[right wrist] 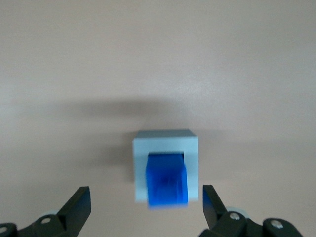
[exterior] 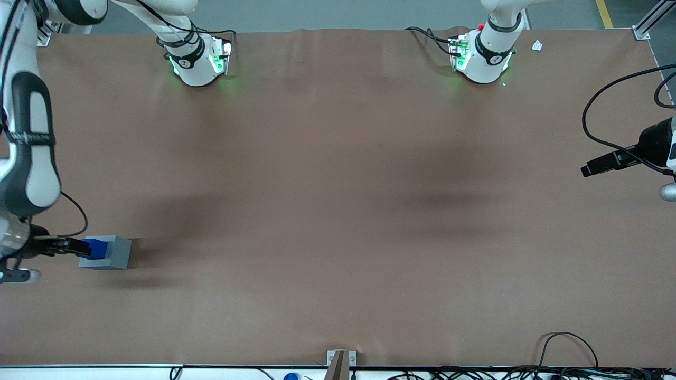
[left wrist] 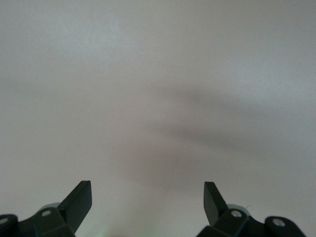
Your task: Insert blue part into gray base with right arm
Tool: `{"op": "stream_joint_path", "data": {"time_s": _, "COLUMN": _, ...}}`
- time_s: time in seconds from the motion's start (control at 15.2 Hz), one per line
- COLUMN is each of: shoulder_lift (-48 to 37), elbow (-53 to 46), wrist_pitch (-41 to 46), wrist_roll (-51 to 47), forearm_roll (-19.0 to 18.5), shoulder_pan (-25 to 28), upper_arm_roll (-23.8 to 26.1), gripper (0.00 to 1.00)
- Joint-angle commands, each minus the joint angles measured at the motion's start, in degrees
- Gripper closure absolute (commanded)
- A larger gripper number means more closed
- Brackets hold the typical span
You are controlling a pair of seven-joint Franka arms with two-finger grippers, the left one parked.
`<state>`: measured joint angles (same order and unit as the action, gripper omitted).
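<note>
The gray base (exterior: 117, 253) stands on the brown table near the working arm's end. The blue part (exterior: 96, 248) sits in the recess in its top and sticks up out of it. In the right wrist view the blue part (right wrist: 168, 185) stands in the recess of the gray base (right wrist: 165, 143). My right gripper (right wrist: 145, 193) is open and above the base, with one finger on each side of the blue part and clear of it. In the front view the gripper (exterior: 79, 246) hangs just over the blue part.
The brown table (exterior: 338, 211) stretches toward the parked arm's end. Two white arm bases (exterior: 198, 58) (exterior: 483, 55) stand at the edge farthest from the front camera. Cables (exterior: 567, 348) and a metal bracket (exterior: 340, 361) lie at the nearest edge.
</note>
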<state>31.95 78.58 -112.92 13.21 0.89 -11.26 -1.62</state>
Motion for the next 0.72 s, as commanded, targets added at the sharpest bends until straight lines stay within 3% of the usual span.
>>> {"op": "stream_joint_path", "data": {"time_s": 0.0, "shoulder_lift": -9.86, "elbow": 2.81, "wrist_pitch": 7.50, "wrist_roll": -1.08, "forearm_roll": -0.36, "shoulder_pan": 0.88, "upper_arm_roll": 0.13, "gripper": 0.00}}
{"op": "stream_joint_path", "data": {"time_s": 0.26, "shoulder_lift": -20.50, "elbow": 3.07, "wrist_pitch": 17.27, "wrist_roll": -8.97, "forearm_roll": -0.97, "shoulder_pan": 4.74, "upper_arm_roll": 0.04, "gripper": 0.00}}
{"op": "stream_joint_path", "data": {"time_s": 0.39, "shoulder_lift": -24.63, "elbow": 4.29, "wrist_pitch": 22.45, "wrist_roll": -13.80, "forearm_roll": -4.56, "shoulder_pan": 7.73, "upper_arm_roll": 0.21, "gripper": 0.00}}
{"op": "stream_joint_path", "data": {"time_s": 0.66, "shoulder_lift": -32.99, "elbow": 12.37, "wrist_pitch": 20.99, "wrist_roll": -14.61, "forearm_roll": -4.75, "shoulder_pan": 9.76, "upper_arm_roll": 0.30, "gripper": 0.00}}
